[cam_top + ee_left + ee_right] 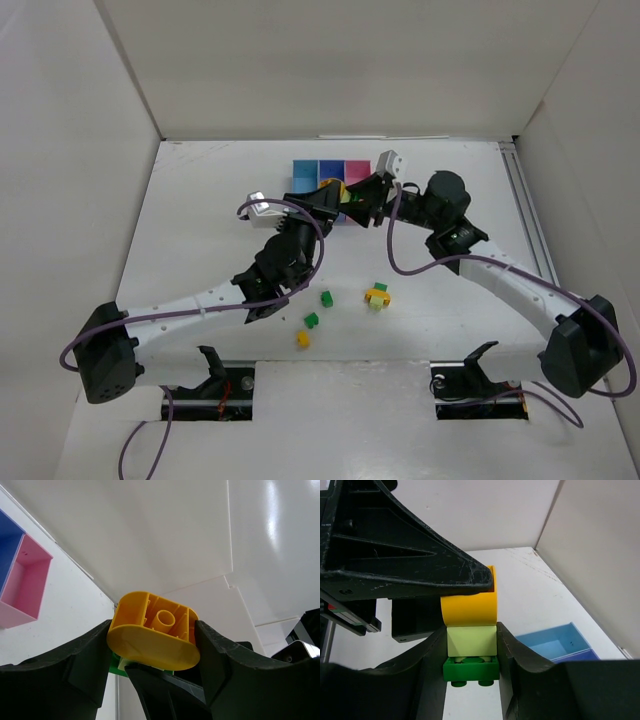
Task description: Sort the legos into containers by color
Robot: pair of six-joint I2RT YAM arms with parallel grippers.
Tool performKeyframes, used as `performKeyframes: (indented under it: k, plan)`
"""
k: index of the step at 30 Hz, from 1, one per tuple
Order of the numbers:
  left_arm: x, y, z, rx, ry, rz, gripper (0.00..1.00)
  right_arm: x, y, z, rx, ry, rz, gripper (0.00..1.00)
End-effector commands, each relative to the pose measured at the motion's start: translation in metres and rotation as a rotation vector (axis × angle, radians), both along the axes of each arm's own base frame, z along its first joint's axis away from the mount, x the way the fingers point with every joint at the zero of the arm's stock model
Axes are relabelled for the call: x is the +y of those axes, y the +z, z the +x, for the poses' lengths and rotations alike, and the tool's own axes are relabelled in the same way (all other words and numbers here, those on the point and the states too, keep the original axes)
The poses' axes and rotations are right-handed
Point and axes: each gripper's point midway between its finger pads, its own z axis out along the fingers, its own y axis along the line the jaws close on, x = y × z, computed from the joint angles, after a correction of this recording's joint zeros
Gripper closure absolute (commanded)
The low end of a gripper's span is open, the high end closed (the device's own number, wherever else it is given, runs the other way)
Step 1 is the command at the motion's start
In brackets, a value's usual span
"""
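Top external view: the containers (330, 168) stand in a row near the far edge of the bench (200, 220), about midway along it, light blue bin (303, 173) to the left, periwinkle bin (330, 171) in the middle, pink bin (357, 170) to the right; both arms reach to a spot just on the near side of that row, where the left gripper (335, 197) and right gripper (366, 197) meet. The wrist views show one joined stack shared between them; the left gripper's fingers (75, 660) pinch the yellow-orange brick (152, 635) by its two sides, hollow underside facing the camera; the right gripper's fingers (512, 655) clamp the lime brick (471, 640), with the dark green brick (471, 669) attached below it. Nearer the front edge lie a dark green lego (326, 298), a second dark green lego (311, 320), a yellow-orange lego (302, 339), and a small joined cluster (377, 295) of yellow-orange, lime and green pieces; all rest well apart from the bins.
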Motion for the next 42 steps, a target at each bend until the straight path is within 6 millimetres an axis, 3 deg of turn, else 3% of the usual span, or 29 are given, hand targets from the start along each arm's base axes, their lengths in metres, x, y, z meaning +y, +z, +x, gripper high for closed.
performKeyframes:
  k: [1, 4, 8, 13, 20, 23, 24, 26, 27, 28, 29, 31, 32, 35, 38, 42]
  plan:
    - [-0.006, 0.023, -0.011, -0.064, -0.062, -0.083, 0.56, -0.006, 0.025, -0.004, -0.078, -0.002, 0.027, 1.0]
    - [0.0, 0.029, -0.012, -0.071, -0.053, -0.1, 0.56, -0.017, 0.018, 0.002, -0.056, -0.051, 0.017, 1.0]
    - [0.008, 0.018, -0.008, -0.036, 0.001, -0.054, 0.56, -0.034, -0.007, 0.006, 0.022, -0.098, -0.04, 1.0]
    - [0.014, 0.017, -0.001, 0.002, 0.045, -0.025, 0.59, -0.059, -0.036, 0.011, 0.09, -0.203, -0.076, 1.0]
    - [0.027, -0.005, 0.031, 0.099, 0.107, 0.045, 0.62, -0.091, -0.05, 0.01, 0.132, -0.296, -0.095, 1.0]
    - [0.03, -0.01, 0.045, 0.118, 0.119, 0.116, 0.62, -0.094, -0.06, 0.009, 0.169, -0.305, -0.117, 1.0]
    - [0.028, -0.018, 0.053, 0.14, 0.113, 0.146, 0.62, -0.098, -0.06, 0.013, 0.17, -0.323, -0.116, 1.0]
    - [0.037, -0.016, 0.086, 0.168, 0.111, 0.251, 0.58, -0.107, -0.067, 0.017, 0.197, -0.354, -0.13, 1.0]
    - [0.032, -0.028, 0.083, 0.195, 0.071, 0.306, 0.58, -0.107, -0.069, 0.016, 0.205, -0.355, -0.135, 1.0]
    - [0.04, -0.029, 0.107, 0.231, 0.094, 0.337, 0.58, -0.113, -0.069, 0.02, 0.207, -0.379, -0.134, 1.0]
    - [0.046, -0.049, 0.114, 0.307, 0.09, 0.396, 0.58, -0.113, -0.071, 0.02, 0.215, -0.379, -0.138, 1.0]
    - [0.036, -0.06, 0.138, 0.319, 0.018, 0.498, 0.57, -0.121, -0.071, 0.025, 0.217, -0.405, -0.136, 1.0]
    - [0.044, -0.067, 0.15, 0.339, 0.014, 0.53, 0.55, -0.121, -0.071, 0.025, 0.217, -0.405, -0.136, 1.0]
    - [0.029, -0.084, 0.179, 0.369, -0.067, 0.622, 0.55, -0.124, -0.081, 0.029, 0.245, -0.413, -0.151, 1.0]
    - [0.026, -0.112, 0.194, 0.451, -0.104, 0.743, 0.55, -0.13, -0.091, 0.035, 0.277, -0.433, -0.165, 1.0]
    - [0.031, -0.144, 0.192, 0.542, -0.125, 0.833, 0.54, -0.139, -0.093, 0.041, 0.29, -0.456, -0.165, 1.0]
